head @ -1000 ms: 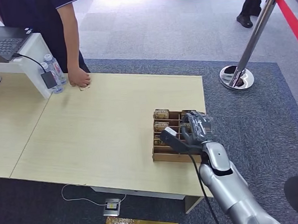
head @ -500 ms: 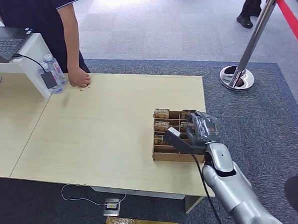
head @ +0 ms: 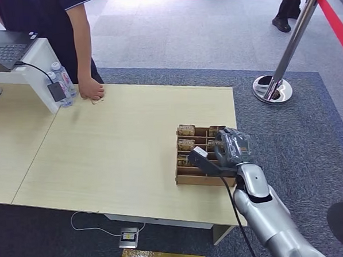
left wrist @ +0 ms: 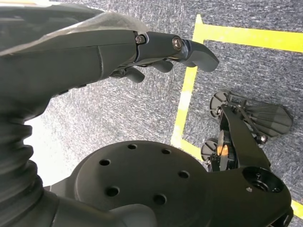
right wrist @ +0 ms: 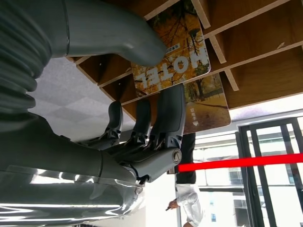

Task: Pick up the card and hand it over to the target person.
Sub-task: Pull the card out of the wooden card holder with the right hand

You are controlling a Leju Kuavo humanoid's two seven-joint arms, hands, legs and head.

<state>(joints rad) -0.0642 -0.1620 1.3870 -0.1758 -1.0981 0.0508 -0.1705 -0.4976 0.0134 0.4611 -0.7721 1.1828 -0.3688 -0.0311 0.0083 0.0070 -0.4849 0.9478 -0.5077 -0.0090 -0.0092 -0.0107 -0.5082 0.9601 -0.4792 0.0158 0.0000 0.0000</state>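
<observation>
A wooden slotted box (head: 194,176) stands near the table's right front corner with several autumn-print cards (head: 186,129) upright in its slots. My right hand (head: 231,145) is over the box's right side. In the right wrist view its thumb and dark fingers (right wrist: 171,111) pinch a card (right wrist: 171,52) printed "HOTEL", which still sits in the box; a second card (right wrist: 209,106) stands behind it. My left hand (left wrist: 143,47) hangs over the carpet and holds nothing. A person in a dark shirt stands at the table's far left, one hand (head: 92,89) resting on the tabletop.
Two water bottles (head: 63,82) and a laptop (head: 5,48) on a white stand sit at the far left. A chrome stanchion (head: 274,88) with a red belt stands on the carpet to the right. A small device (head: 128,237) with a cable lies under the table's front edge.
My right hand has shifted slightly to the right and nearer to me over the box, then held still. The person's hand has not moved.
</observation>
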